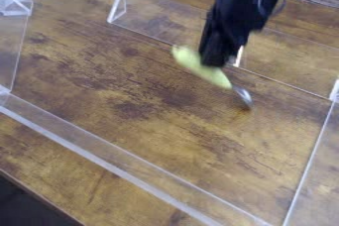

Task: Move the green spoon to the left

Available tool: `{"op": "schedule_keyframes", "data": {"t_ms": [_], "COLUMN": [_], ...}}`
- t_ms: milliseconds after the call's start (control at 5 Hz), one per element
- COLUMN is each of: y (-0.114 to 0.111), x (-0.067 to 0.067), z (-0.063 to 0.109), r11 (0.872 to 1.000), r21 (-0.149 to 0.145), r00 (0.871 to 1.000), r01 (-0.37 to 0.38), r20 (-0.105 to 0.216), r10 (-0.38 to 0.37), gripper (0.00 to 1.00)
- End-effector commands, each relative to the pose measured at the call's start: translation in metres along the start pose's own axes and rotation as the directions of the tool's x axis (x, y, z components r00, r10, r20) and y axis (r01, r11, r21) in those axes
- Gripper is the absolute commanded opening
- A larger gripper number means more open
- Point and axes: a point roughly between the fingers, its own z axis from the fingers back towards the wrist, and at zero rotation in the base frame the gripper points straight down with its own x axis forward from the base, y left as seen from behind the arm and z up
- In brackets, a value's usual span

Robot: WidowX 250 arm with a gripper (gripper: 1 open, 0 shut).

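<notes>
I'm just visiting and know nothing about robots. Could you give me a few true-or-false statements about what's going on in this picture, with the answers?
1. The gripper holds the spoon. True.
2. The spoon lies flat on the table. False: it hangs tilted in the air, its silver bowl lowest.
3. The spoon's handle is red. False: it is yellow-green.
4. The table is wooden. True.
5. Clear plastic walls stand around the work area. True.
6. A cup stands beside the spoon. False: no cup is in view.
</notes>
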Motion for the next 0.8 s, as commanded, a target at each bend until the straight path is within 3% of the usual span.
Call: {"op": "schedule_keyframes", "data": {"t_ms": [0,200,400,600], "y": [0.031,0.049,0.061,0.069], "x": [-0.026,-0.038,-0.059,-0.081], "z": [0.048,0.04,0.012,-0.017], "r11": [0.993,0.989,0.988,0.978], "r21": [0.1,0.132,0.147,0.164], "r00": [0.997,0.998,0.997,0.985], "r01": [-0.063,-0.066,0.041,0.129], "r20": [0.046,0.024,0.056,0.091], "r10": [0.059,0.063,-0.05,-0.145], "gripper": [0.0,0.0,1.0,1.0]}}
